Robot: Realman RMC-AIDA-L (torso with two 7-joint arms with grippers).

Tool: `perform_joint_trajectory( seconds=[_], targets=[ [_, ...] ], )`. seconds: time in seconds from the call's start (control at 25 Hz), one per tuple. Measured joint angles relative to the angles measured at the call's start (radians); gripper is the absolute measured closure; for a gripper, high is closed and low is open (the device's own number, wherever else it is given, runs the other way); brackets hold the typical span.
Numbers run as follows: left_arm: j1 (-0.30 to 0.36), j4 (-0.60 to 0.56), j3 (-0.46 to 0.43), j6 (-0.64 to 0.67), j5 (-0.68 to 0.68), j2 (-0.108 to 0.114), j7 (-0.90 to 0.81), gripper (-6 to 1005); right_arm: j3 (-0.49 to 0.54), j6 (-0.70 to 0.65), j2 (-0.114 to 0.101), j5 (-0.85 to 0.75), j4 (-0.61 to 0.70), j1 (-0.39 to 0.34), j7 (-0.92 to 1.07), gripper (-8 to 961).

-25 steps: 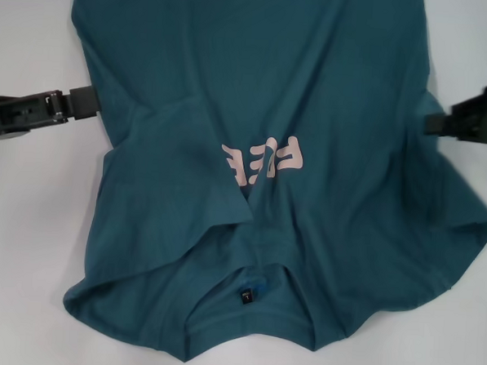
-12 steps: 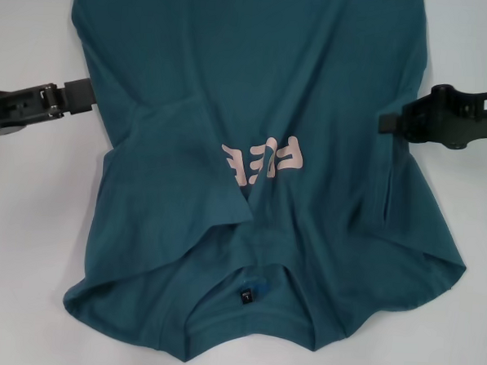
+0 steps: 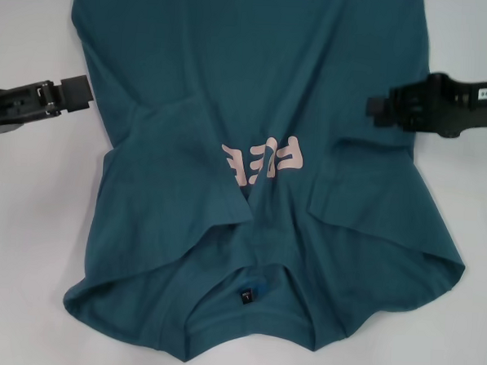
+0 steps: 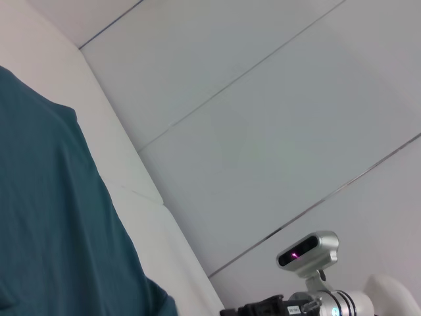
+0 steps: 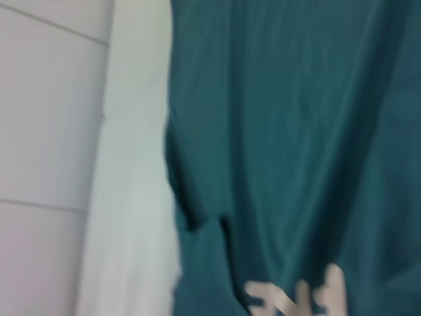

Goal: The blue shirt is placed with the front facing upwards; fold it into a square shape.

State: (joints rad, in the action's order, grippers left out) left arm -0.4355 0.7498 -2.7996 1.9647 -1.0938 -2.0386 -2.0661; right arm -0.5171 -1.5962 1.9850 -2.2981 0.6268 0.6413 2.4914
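Right gripper [image 3: 371, 108]: over the shirt's right edge, level with the chest, arm reaching in from the right. Can't tell from any view whether its fingers are parted or pinching cloth (tip reads as one dark block). Left gripper [image 3: 88, 95]: just off the shirt's left edge, over bare desk [image 3: 21, 220], apparently not touching fabric; finger state can't be told either.

The blue shirt [image 3: 257, 77] lies front up across the middle of the desk, collar and neck tag [image 3: 246, 295] nearest the robot, pink lettering [image 3: 261, 164] at centre. Both sleeves are folded in over the body, one each side of the lettering; the right one ends directly below the right gripper.

Handling, my read: thin cotton, light, limp, no stiffness. It'll drape and drag rather than hold a crease, and slides easily on the smooth desk. Best grabbed at a doubled edge (sleeve fold or side seam), pinching both layers, lifted low, then laid across.
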Motion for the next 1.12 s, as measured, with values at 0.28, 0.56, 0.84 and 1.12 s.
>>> perform_joint_trajectory(
  seconds=[0.28,0.56,0.84,1.12],
  targets=[
    [0.001,0.001,-0.007,-0.001,0.0,0.001,-0.002,160,-0.011,-0.008,-0.018,0.033,-0.018,-0.002,-0.008,598],
    [0.002,0.003,-0.025,-0.003,0.0,0.008,-0.013,160,-0.05,-0.028,-0.107,-0.016,-0.006,-0.011,0.011,395],
    [0.005,0.003,-0.032,-0.006,0.001,0.01,-0.021,160,-0.055,0.021,-0.123,-0.073,-0.015,-0.018,0.017,202],
    [0.009,0.002,-0.032,-0.018,0.0,0.011,-0.024,161,-0.073,0.104,-0.085,-0.123,-0.058,-0.002,0.017,179]
  ],
)
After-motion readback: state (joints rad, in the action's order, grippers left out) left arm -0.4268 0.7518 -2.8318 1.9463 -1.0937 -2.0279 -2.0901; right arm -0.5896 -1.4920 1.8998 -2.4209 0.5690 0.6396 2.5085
